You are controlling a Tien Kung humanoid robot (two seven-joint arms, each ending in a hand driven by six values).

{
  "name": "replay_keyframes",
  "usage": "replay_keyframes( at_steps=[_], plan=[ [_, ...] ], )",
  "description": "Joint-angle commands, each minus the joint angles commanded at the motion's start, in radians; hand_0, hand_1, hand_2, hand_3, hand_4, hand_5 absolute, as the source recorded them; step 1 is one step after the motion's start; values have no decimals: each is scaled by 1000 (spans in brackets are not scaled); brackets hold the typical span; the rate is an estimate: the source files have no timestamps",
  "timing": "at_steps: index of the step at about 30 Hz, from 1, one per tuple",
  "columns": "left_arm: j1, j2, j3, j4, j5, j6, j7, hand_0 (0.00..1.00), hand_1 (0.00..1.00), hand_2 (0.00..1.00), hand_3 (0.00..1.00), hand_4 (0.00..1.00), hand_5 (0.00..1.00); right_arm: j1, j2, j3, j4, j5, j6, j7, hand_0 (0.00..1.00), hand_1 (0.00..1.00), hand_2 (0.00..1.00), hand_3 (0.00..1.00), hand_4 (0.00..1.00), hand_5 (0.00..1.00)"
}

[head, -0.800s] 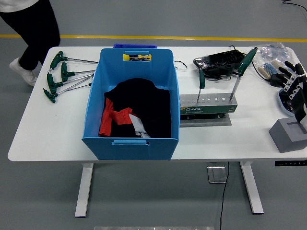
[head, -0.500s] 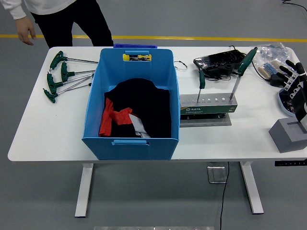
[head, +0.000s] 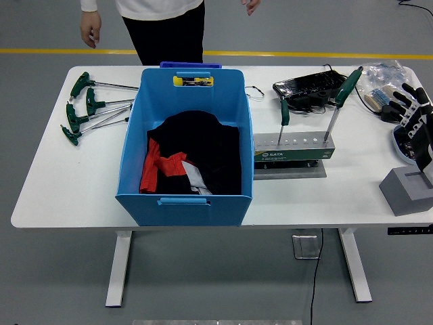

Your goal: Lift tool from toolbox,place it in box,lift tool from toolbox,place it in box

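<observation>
Head view shows you the right hand [head: 414, 118] at the right edge, fingers spread and holding nothing. The two tools [head: 336, 101] stand upright in the rack [head: 292, 150] at centre right, to its left; the box [head: 184, 145] lies further left.

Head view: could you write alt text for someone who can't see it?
A white table holds a blue box with dark and red cloth inside, a tool rack with two green-handled tools upright, and more tools lying at left. The robot's right hand hangs open at right; a person stands behind.
</observation>
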Motion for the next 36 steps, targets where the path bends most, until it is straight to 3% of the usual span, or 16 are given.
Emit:
replay_keyframes(
  at_steps=[27, 31, 36],
  plan=[
    [-7, -1, 0, 0, 0, -1, -3, 927, 941, 934, 790, 722, 819, 17, -41, 20, 41, 0, -6, -4, 921, 873, 891, 922, 998, 910],
    [-7, -1, -4, 0, 5, -1, -2, 927, 941, 933, 789, 722, 822, 19, -65, 8, 54, -13, -19, 2, 921, 872, 891, 922, 998, 910],
    [-7, 0, -9, 0, 11, 0, 0, 927, 941, 934, 788, 721, 822, 22, -163, -45, 84, -137, -37, 16, 921, 873, 892, 928, 998, 885]
  ],
)
